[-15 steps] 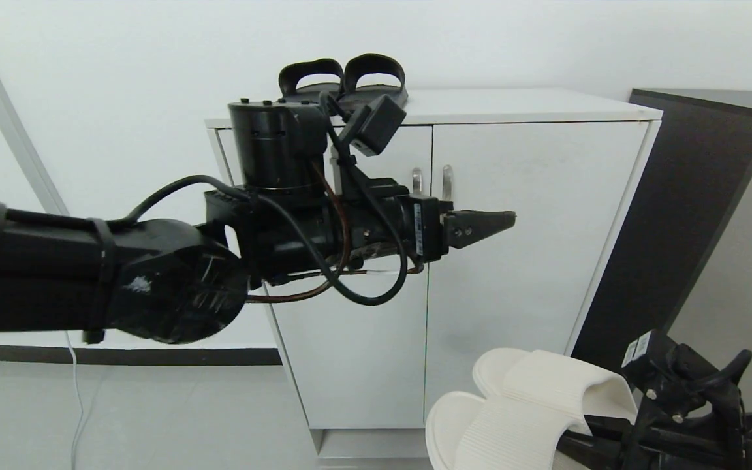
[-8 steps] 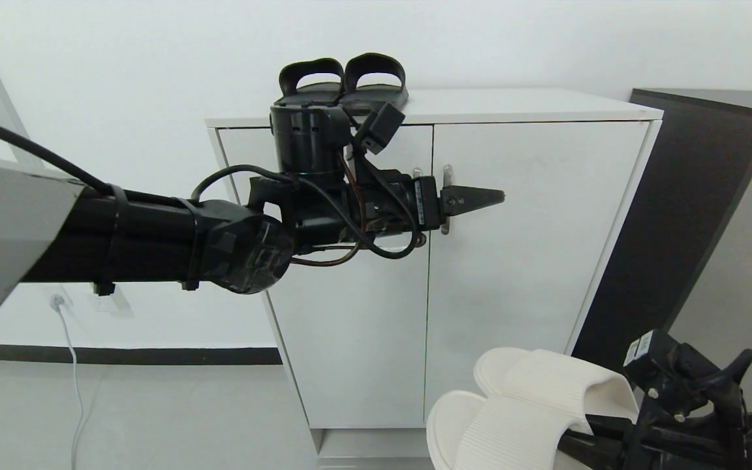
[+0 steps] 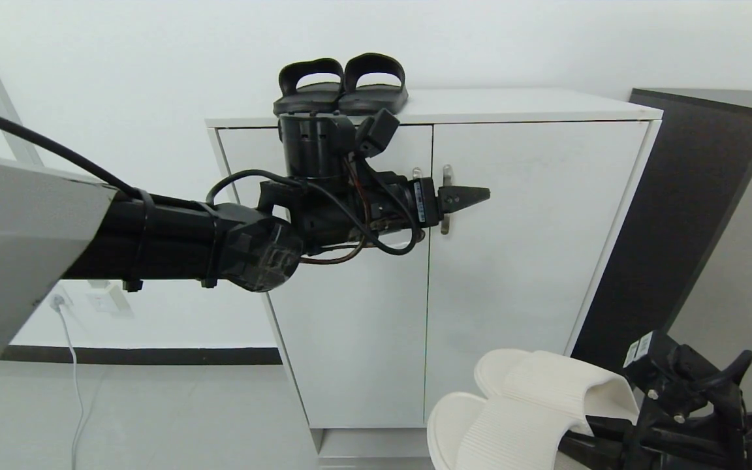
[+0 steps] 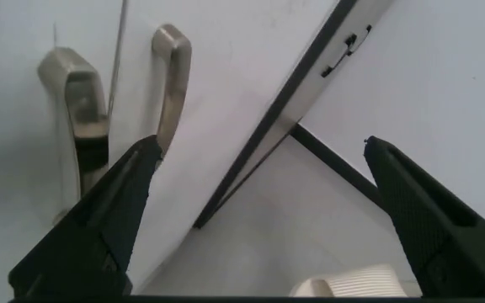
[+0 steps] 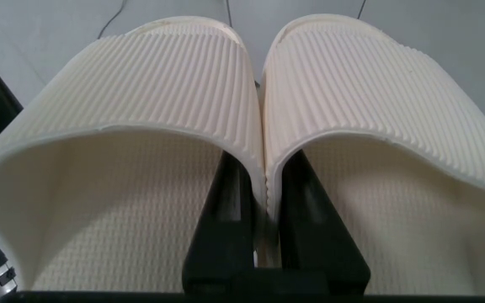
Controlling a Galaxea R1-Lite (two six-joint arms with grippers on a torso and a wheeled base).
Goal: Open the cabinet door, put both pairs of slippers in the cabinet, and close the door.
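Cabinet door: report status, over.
Left pincer open beside door handles, not gripping. Right pincer shut on white slippers, low before the right door, may foul its swing. Cabinet doors shut; black slippers on top.

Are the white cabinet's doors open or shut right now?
Shut. Both white cabinet doors lie flush, only a thin seam between them; the open left end effector is at the metal handles.

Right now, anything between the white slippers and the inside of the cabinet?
Yes: both cabinet doors are shut, blocking the way in for the white slippers held by the right gripper. The left gripper is at the door handles, jaws open, gripping neither.
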